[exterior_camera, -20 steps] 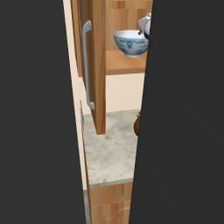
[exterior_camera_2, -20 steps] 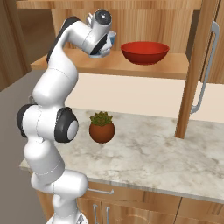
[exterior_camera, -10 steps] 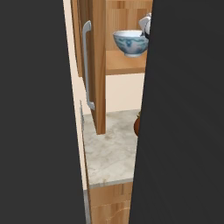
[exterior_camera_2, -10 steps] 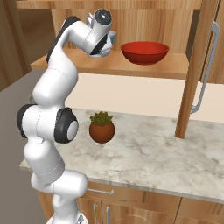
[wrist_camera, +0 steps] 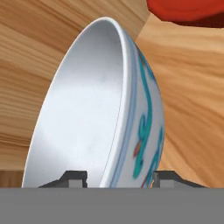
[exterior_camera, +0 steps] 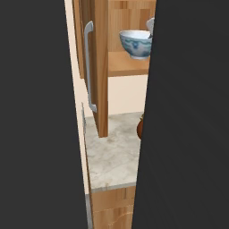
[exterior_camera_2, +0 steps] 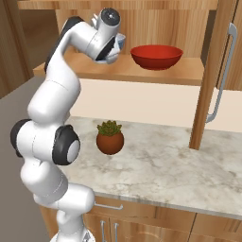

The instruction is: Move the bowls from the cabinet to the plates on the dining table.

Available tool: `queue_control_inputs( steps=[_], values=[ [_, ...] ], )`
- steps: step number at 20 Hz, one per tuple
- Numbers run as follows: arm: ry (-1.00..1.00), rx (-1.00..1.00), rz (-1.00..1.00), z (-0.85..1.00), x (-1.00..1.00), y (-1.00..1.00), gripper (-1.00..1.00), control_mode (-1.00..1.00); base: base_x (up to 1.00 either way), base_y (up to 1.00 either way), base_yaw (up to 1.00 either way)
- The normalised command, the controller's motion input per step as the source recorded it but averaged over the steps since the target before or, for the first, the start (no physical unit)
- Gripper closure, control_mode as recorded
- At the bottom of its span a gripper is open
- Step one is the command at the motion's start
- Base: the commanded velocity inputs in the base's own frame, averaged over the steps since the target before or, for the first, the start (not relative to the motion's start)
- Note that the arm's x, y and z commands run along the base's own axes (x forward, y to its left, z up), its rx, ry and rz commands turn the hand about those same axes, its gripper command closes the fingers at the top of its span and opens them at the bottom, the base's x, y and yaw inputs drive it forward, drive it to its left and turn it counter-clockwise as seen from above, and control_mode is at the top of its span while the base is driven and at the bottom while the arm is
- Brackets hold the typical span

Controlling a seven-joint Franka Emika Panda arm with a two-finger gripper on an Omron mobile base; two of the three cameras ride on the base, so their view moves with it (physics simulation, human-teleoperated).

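Note:
The white bowl with a blue-green pattern stands on the cabinet's wooden shelf, at the left end. My gripper straddles its near rim, one finger inside and one against the patterned outside, shut on the wall. From the left base view the same white bowl shows beside the open cabinet door. In the right base view my gripper covers most of the white bowl. The red bowl rests on the shelf just to its right. The plates and the dining table are out of view.
A terracotta plant pot stands on the marble counter below the shelf. The right cabinet door with its silver bar handle hangs open. Dark panels close off both sides of the left base view.
My fingers have closed in from wide open onto the white bowl's rim. The arm has shifted and the bowl has moved slightly.

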Motion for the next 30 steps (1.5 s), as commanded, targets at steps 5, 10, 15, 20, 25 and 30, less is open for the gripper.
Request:
queue_control_inputs(
  steps=[5,10,15,20,25,30],
  values=[
    [0.0,0.0,0.0,0.0,-0.67,0.0,1.0,-1.0,0.0,0.0,0.0],
    [0.0,0.0,0.0,0.0,-0.87,-0.08,1.0,-1.0,0.0,0.0,0.0],
    [-0.02,0.0,0.0,0.0,-1.0,-0.13,1.0,-1.0,0.0,0.0,0.0],
    [-0.01,0.0,0.0,0.0,-1.0,-0.3,1.0,-1.0,0.0,0.0,0.0],
    [0.0,0.0,0.01,0.0,-1.0,-0.33,1.0,-1.0,0.0,0.0,0.0],
    [0.0,0.0,0.04,0.0,-0.93,-0.11,1.0,-1.0,0.0,0.0,0.0]
  ],
)
